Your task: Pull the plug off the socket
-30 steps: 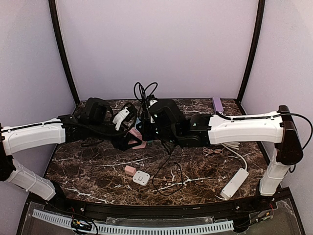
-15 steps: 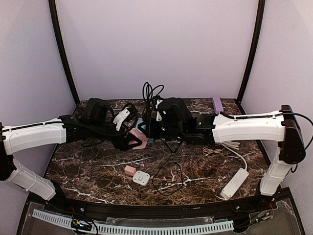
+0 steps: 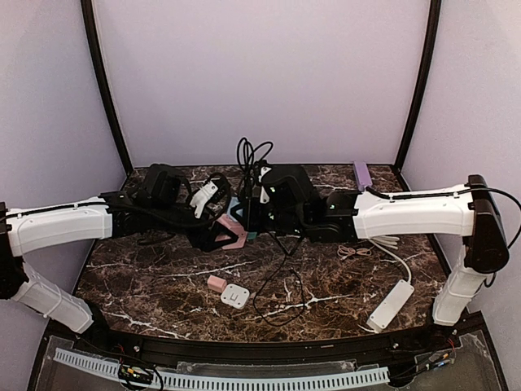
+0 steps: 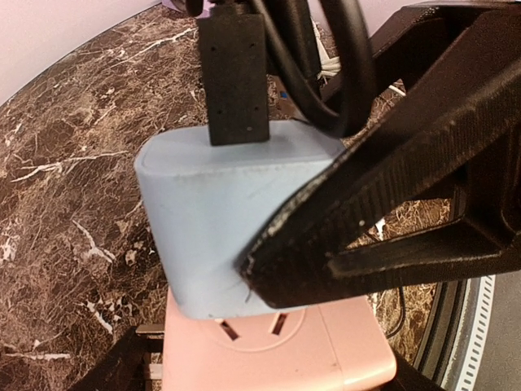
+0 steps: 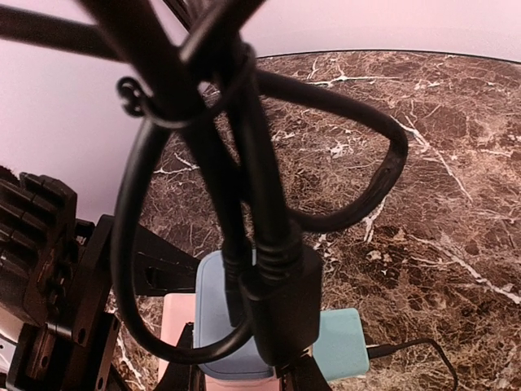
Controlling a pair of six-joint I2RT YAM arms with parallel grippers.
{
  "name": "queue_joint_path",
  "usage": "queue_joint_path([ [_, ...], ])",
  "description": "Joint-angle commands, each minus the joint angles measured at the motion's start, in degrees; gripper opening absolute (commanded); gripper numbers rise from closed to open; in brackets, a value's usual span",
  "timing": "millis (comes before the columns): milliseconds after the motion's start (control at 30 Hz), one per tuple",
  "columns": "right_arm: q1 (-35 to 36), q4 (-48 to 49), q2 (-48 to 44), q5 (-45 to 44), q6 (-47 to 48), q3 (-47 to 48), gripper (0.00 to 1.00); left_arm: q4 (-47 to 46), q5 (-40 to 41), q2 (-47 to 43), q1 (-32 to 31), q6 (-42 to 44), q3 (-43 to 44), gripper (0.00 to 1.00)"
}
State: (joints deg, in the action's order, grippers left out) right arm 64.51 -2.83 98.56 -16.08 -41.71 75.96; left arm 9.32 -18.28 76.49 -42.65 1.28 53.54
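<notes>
Handling: judging the pale blue rounded plastic plug (image 4: 220, 212) as light, hard and slick, seated stiffly on its pins; taking it by the flat sides, not by the soft black cable connector (image 4: 234, 73) rising from its top. Holding the small pink cube-shaped socket (image 4: 326, 358) inside the left pincer (image 3: 215, 237); clamping the right pincer (image 3: 247, 221) across the plug, directly above that socket, with one ribbed finger (image 4: 391, 163) against the plug's side. Noting black cable loops (image 5: 203, 163) hanging before the right pincer, hiding its tips; a teal block (image 5: 338, 344) just beside the plug; lying well apart from both pincers, toward the bases on the dark marble table (image 3: 138, 277), a flat pink block (image 3: 216, 283), a white square adapter (image 3: 235, 296) and a long white power strip (image 3: 390, 304), probably not hindering a straight pull.
</notes>
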Motion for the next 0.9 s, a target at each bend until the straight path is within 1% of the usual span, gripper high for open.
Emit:
queue_joint_path([
  [0, 1.25, -1.15, -1.94, -7.11, 3.34, 2.35, 0.0, 0.36, -0.75, -0.24, -0.14, 0.18, 0.4, 0.03],
  [333, 2.54, -2.21, -1.17, -9.31, 4.42, 3.69, 0.0, 0.35, -0.6, -0.28, -0.12, 0.25, 0.4, 0.02],
  [533, 0.66, 0.25, -3.04, -4.98, 0.44, 0.93, 0.0, 0.18, 0.37, -1.12, -0.14, 0.45, -0.09, 0.02],
  [667, -2.62, 3.24, -5.05, 0.13, -3.57, -2.97, 0.0, 0.23, 0.66, -1.42, -0.1, 0.65, -0.18, 0.02],
  [867, -3.37, 4.02, -5.97, 1.13, -3.44, -3.74, 0.0, 0.03, 0.33, -1.35, -0.15, 0.65, -0.17, 0.01],
])
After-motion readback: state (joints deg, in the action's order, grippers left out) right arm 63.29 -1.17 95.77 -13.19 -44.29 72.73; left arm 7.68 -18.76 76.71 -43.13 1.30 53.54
